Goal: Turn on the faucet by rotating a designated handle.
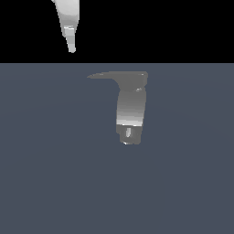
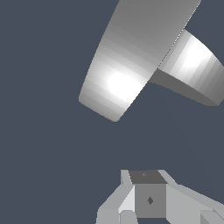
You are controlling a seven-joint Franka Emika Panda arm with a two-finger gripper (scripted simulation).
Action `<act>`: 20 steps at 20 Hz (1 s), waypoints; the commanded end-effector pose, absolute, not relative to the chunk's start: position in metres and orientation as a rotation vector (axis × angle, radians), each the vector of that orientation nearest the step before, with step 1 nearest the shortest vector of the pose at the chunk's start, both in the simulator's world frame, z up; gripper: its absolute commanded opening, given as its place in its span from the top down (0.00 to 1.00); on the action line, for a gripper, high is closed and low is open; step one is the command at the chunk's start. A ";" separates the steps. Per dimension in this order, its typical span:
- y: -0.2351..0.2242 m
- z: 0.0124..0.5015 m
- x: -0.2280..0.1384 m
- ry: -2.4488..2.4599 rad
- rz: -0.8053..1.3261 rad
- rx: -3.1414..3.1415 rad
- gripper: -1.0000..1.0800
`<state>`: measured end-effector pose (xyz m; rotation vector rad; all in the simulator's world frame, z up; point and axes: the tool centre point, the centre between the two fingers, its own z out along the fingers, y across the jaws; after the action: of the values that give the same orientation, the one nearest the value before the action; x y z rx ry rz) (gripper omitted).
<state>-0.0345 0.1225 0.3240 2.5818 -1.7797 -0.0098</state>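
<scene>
From the wrist view I have the end effector [image 2: 148,199] closest to the lens, a pale blocky shape at the frame's edge; its fingertips are cut off, so I cannot tell whether it is spread or closed, and I see nothing held in it. Beyond it lie large bright rounded grey forms I can't identify with confidence.

In the exterior view only a tapering white tip of the arm shows at the upper edge, toward that view's left, well apart from everything else. The faucet [image 1: 131,112] stands near the middle of the dark bench [image 1: 55,183], its body upright with a darker stub at the lower end. The handle [image 1: 119,77] sits on top, its long axis roughly level, tapering to a thin point aimed at the exterior view's left. So the handle's thin end is the part nearest my arm tip, lying below it and toward the exterior view's right; I judge the approach must close that gap first
</scene>
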 end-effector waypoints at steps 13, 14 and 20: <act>0.094 0.280 0.040 -2.214 -0.003 2.224 1.00; 0.091 0.277 0.045 -2.243 -0.002 2.195 1.00; 0.072 0.261 0.069 -2.387 0.001 2.038 1.00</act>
<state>0.0635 0.0766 0.2644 2.0772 -2.3523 -0.0013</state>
